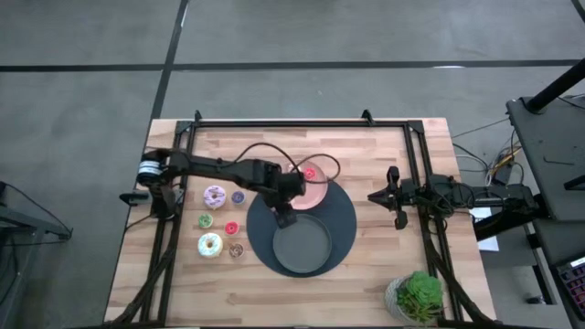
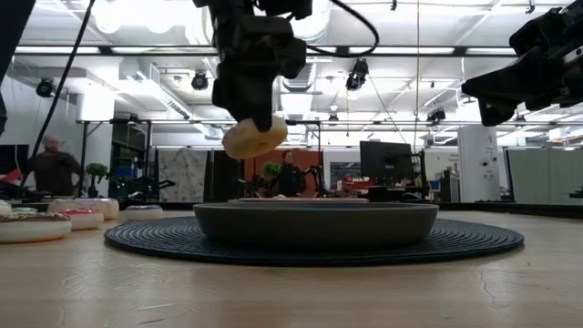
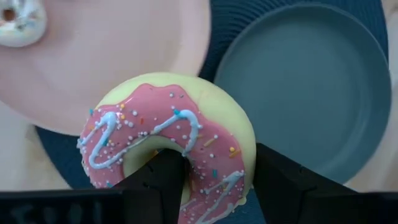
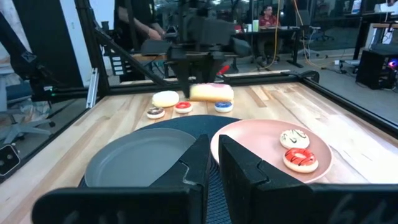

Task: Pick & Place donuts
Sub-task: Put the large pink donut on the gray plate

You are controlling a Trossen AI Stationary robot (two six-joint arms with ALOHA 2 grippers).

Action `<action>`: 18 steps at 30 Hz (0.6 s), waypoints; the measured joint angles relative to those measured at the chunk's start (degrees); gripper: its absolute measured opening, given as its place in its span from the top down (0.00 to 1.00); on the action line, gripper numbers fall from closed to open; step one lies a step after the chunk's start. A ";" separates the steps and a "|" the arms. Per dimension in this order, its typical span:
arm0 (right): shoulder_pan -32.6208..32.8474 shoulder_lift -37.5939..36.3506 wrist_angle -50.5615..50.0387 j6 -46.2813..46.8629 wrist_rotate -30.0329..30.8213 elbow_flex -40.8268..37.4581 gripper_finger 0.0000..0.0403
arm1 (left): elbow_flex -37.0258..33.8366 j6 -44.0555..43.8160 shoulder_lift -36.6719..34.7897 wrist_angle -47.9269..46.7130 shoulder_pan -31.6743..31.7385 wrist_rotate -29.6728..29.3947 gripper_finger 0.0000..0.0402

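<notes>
My left gripper (image 1: 284, 217) is shut on a pink-frosted donut (image 3: 168, 143) and hangs over the dark mat (image 1: 345, 215), between the pink plate (image 1: 317, 194) and the dark grey plate (image 1: 302, 247). The low view shows the donut (image 2: 255, 138) in the air above the grey plate's rim (image 2: 314, 211). A small red donut (image 4: 300, 159) and a small white one (image 4: 293, 138) lie on the pink plate. Several more donuts lie on the table at the left, among them a lilac one (image 1: 215, 196) and a white sprinkled one (image 1: 209, 244). My right gripper (image 4: 214, 158) waits shut at the table's right side. My left gripper holds one side of the donut's ring (image 3: 217, 168). One finger (image 3: 163, 180) goes through the hole and the other (image 3: 280, 180) lies on the outer rim. The fingers come steeply from above. The donut is lifted clear of the plates, slightly tilted, frosting up.
A potted green plant (image 1: 416, 297) stands at the table's near right corner. A dark metal frame (image 1: 302, 122) runs along the far edge and both sides. Bare wood (image 1: 375, 155) lies between the plates and the right arm.
</notes>
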 joint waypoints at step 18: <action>-0.01 -0.05 0.03 -0.02 0.01 0.00 0.93 | 15.57 -0.26 11.25 -0.45 -4.06 2.80 0.63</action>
